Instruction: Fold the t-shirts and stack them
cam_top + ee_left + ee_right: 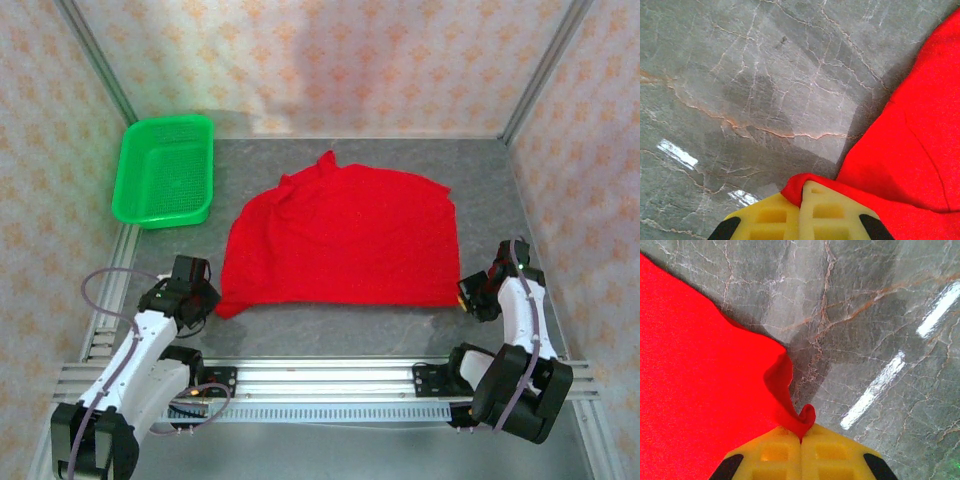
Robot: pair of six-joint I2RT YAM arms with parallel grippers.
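Your left gripper is clamped on one near corner of the shirt, right gripper on the other, so it's spread flat on the worktop between and ahead of them.

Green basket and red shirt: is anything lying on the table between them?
No. The top view shows a bare strip of grey marbled table between the green basket and the red t-shirt; they do not touch.
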